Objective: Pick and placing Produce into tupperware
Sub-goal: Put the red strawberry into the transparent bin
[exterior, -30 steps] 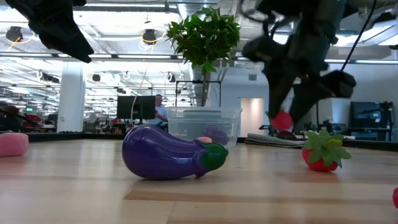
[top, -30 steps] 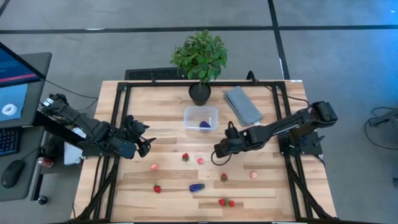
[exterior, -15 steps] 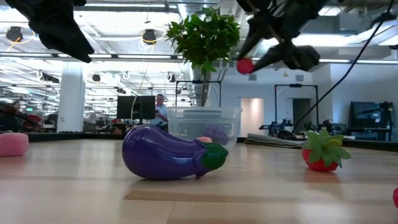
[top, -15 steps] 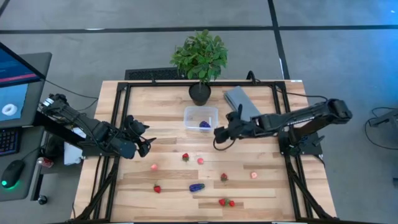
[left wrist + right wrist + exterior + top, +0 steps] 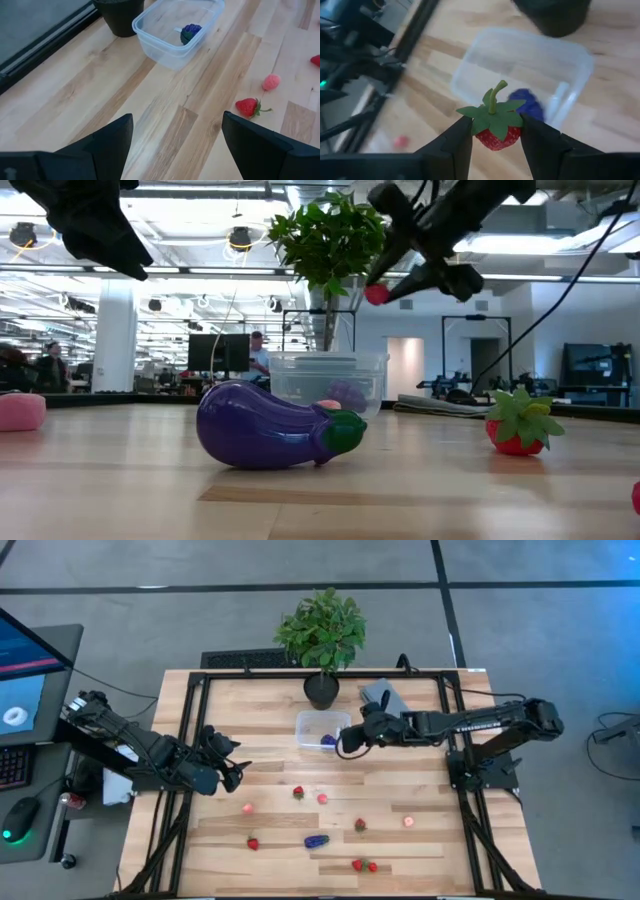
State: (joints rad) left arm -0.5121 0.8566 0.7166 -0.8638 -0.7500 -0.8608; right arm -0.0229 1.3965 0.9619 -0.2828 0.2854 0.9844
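Carrying a strawberry (image 5: 496, 127) clamped in its fingers, the right end effector (image 5: 343, 743) hangs at the tupperware's (image 5: 309, 726) right rim and should centre over the opening before letting go.

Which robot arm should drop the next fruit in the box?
The right one. The right gripper holds a strawberry beside the tupperware, up in the air. The left gripper waits open, empty, farther away.

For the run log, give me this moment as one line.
right gripper: holding red toy strawberry above clear plastic tub | tub: purple grape bunch inside | left gripper: open, waiting at table's left
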